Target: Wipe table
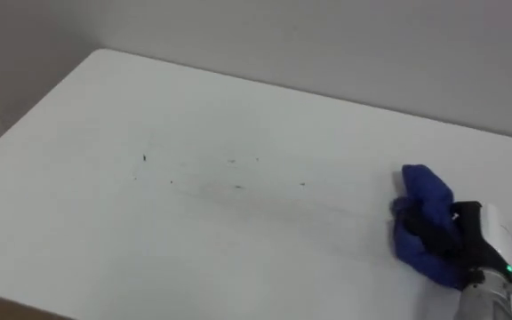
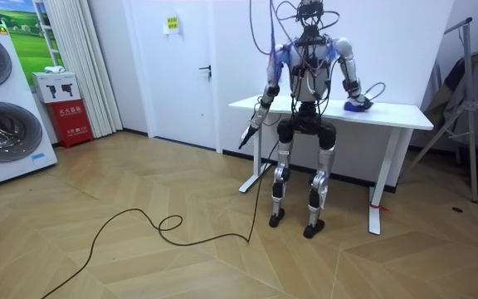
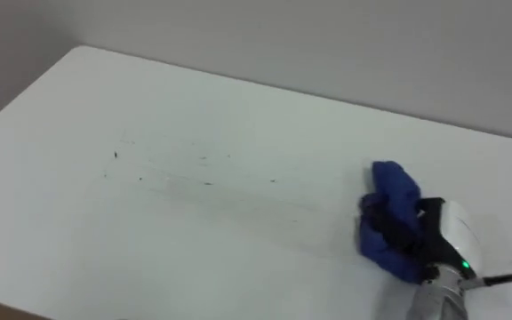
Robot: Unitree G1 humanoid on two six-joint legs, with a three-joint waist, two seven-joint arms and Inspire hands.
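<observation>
- The blue cloth (image 1: 425, 191) was found bunched on the right part of the white surface (image 1: 105, 240), with the right robot hand (image 1: 459, 233) set on top of it.
- The fingers of the right robot hand were curled into the folds and closed on the cloth. This hold was judged to stop the cloth slipping during a stroke.
- Dark specks (image 1: 238, 187) were noted mid-surface, well apart from the cloth and to its left, so a leftward sweep was judged to be required.
- The left robot hand (image 2: 247, 137) was hung idle beside the surface's edge, clear of the wiping path. Its state was fully open.
</observation>
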